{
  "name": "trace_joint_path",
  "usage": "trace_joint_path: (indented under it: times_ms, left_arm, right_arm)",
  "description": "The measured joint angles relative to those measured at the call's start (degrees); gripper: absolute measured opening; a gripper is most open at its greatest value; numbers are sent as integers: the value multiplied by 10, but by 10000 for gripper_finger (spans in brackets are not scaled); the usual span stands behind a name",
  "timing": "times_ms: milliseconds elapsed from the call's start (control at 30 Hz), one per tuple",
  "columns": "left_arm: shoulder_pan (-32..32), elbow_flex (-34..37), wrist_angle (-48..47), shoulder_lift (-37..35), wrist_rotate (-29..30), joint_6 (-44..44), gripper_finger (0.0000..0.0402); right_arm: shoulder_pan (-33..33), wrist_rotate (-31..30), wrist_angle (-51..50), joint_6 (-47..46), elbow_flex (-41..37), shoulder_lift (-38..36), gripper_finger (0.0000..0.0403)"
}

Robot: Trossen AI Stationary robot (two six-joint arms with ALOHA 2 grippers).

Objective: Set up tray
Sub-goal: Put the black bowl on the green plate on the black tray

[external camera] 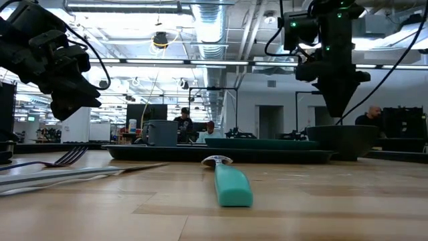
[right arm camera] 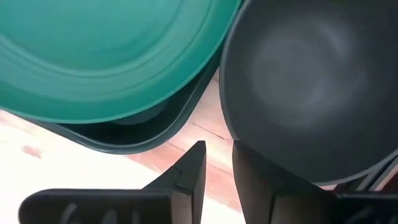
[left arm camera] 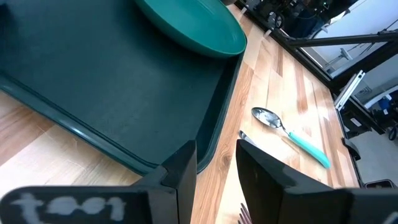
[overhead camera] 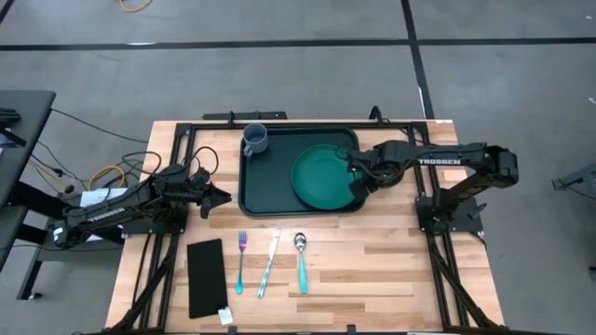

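The dark green tray (overhead camera: 270, 191) lies at the table's far middle. On it stand a grey mug (overhead camera: 256, 140) in its far left corner and a round green plate (overhead camera: 321, 177) on its right half. A dark grey bowl (right arm camera: 305, 81) sits just off the tray's right edge (right arm camera: 155, 134), and the low view shows the bowl (external camera: 341, 142) low at table level. My right gripper (overhead camera: 357, 177) points down over the bowl's rim, its fingers a narrow gap apart (right arm camera: 219, 152). My left gripper (overhead camera: 223, 197) waits left of the tray, its fingers narrowly apart (left arm camera: 216, 149). My right gripper comes from above at the bowl's rim (right arm camera: 233, 134) on the side toward the tray. One finger (right arm camera: 255, 180) covers that rim, and only bare wood shows between the two fingers. I cannot tell whether it touches the bowl.
A fork (overhead camera: 241, 261), a knife (overhead camera: 269, 263) and a teal-handled spoon (overhead camera: 302, 261) lie side by side on the near half of the table. A narrow flat black rectangle (overhead camera: 207, 276) lies left of them. People show in the room beyond the table in the low view.
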State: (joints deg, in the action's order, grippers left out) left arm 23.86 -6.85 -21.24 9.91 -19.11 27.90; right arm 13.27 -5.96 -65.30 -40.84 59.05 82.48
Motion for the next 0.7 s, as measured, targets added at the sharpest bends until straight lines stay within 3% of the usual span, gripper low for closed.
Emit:
trace_joint_path:
  times_ms: [300, 700]
  left_arm:
    - [0, 0, 0, 0, 0, 8, 100]
    - [0, 0, 0, 6, 4, 34, 100]
  right_arm:
    - [3, 0, -4, 92, 0, 17, 73]
    - [40, -2, -2, 146, -1, 31, 72]
